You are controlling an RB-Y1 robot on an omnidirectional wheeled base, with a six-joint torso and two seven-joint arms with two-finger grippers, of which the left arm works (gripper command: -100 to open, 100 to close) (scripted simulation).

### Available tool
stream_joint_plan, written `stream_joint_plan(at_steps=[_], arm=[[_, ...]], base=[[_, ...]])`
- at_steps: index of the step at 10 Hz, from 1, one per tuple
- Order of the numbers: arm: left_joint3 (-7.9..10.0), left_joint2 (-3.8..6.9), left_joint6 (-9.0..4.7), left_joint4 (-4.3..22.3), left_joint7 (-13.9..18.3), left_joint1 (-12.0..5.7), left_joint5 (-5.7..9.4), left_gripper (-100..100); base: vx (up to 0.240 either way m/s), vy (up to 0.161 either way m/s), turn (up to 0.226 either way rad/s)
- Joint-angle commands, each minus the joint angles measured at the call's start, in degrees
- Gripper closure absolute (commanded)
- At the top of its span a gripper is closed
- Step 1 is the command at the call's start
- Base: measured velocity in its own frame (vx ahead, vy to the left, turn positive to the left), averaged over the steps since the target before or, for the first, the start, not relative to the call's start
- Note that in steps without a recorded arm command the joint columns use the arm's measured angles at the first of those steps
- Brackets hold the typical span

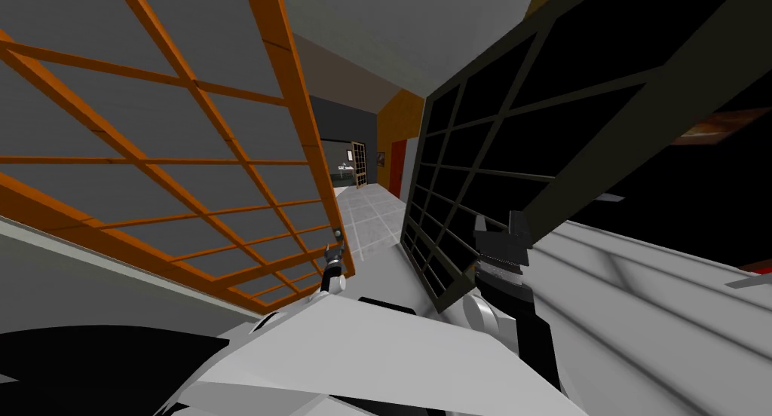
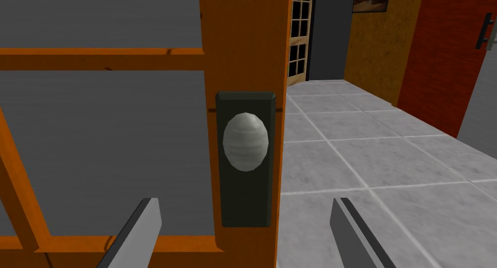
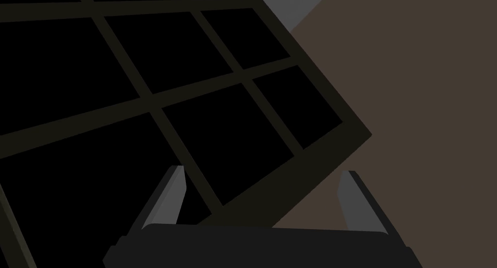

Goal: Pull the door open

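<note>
Ahead, oval knob (image 2: 245,142) upright on orange door (image 2: 242,37), left hand (image 2: 245,202) spread

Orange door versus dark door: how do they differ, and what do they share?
The orange door has an orange frame with grey panes; the dark door a near-black frame with black panes. The orange door's edge carries a pale knob on a dark plate; the dark door's visible part is all grid. The left gripper faces the orange door, the right gripper the dark door, both with jaws open. Both doors are gridded.

right end effector (image 3: 262,170) spread | facing dark gridded frame (image 3: 335,143) | black panes (image 3: 87,177)
</note>
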Motion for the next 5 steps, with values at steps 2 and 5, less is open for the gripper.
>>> stream_joint_plan(at_steps=[2, 5], arm=[[-0.24, 2.43, 0.82, -1.12, 2.60, 2.03, 0.02, -100], [-0.58, 5.62, 0.75, -0.62, 6.35, 3.70, 0.01, -100]], base=[[0.169, -0.010, -0.038], [0.143, 0.000, -0.033]])
